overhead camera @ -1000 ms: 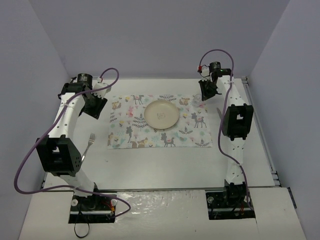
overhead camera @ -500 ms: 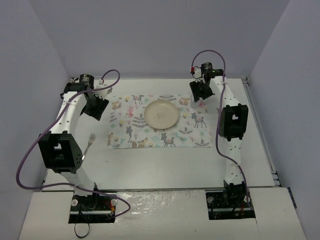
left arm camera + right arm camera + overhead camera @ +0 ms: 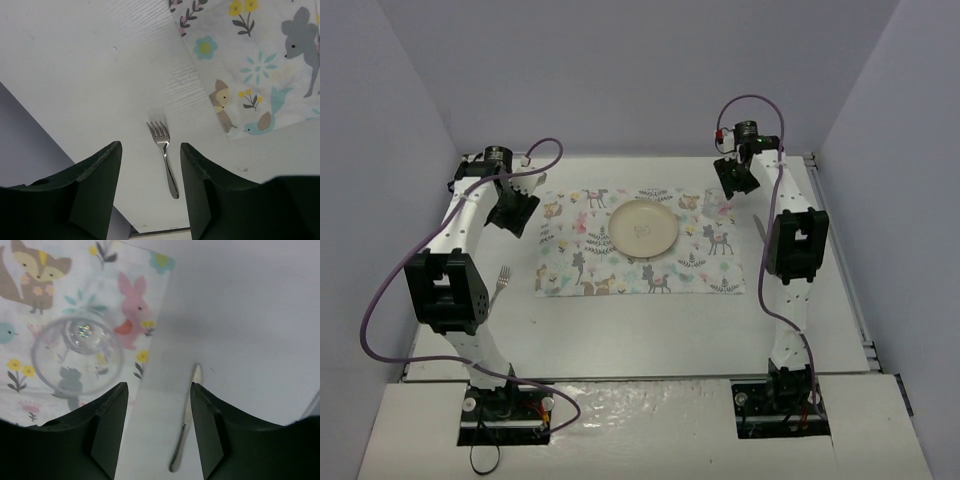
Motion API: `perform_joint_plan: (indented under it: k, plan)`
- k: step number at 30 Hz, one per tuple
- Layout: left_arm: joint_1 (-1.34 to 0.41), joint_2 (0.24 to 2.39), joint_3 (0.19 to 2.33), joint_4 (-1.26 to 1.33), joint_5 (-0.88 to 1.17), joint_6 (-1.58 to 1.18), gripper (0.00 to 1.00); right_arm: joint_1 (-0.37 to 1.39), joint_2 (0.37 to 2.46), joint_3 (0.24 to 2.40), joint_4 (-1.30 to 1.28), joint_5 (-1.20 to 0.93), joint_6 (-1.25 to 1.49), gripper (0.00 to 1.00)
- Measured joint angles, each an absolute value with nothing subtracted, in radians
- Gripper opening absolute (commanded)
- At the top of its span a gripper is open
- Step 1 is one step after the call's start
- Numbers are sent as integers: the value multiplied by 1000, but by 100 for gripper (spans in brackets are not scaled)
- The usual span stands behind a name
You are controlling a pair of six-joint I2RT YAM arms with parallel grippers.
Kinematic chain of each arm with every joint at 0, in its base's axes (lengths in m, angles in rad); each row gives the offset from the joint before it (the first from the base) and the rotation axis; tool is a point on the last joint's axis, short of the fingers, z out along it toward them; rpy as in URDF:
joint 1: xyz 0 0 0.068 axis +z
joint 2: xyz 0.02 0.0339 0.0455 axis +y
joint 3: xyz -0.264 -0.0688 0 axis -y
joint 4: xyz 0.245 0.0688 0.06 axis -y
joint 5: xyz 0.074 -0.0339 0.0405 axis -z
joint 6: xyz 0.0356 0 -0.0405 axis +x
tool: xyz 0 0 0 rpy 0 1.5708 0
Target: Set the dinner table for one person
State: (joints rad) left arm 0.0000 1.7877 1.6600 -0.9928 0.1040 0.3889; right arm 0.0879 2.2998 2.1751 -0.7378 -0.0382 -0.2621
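Observation:
The dinner table is a white top carrying an animal-print placemat with a cream plate at its middle. A fork lies on the bare table left of the placemat, tines pointing away from the arm bases. My left gripper hovers above it, open and empty. A clear glass stands upright on the placemat's far right corner. A knife lies on the table just right of the placemat. My right gripper hangs open above the placemat edge, between glass and knife, holding nothing.
Grey walls close in the table on the left, back and right. The left arm leans over the table's left edge beside the fork. The right arm stands over the knife and hides most of it from above.
The right gripper swung left, then back right, and its jaws have opened. The left arm's elbow has moved slightly toward the table. Plate, fork and placemat have stayed put.

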Motion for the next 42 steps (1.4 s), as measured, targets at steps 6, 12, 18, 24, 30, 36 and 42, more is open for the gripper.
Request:
perform_joint_plan:
  k: [6,12,18,24,30,36,42]
  plan:
    - [69,1752,1564,-935,67,375,48,-56,2005,1845,-678,-17,-280,54]
    - [101,1674,1445,-910,50,358,47,-100,1904,1552,-711,-34,-281,54]
    - [100,1631,1362,-870,64,333,47,-62,1912,1446,-713,-79,-254,55]
    - [100,1629,1310,-855,53,328,47,-65,1915,1434,-675,-76,-234,54]
    - [100,1589,1243,-827,32,330,47,-66,1964,1434,-634,-46,-231,54]
    - [111,1503,1194,-823,16,331,47,-68,2043,1452,-603,-9,-232,55]
    - [119,1447,1156,-812,22,329,47,-72,2100,1536,-612,1,-234,52]
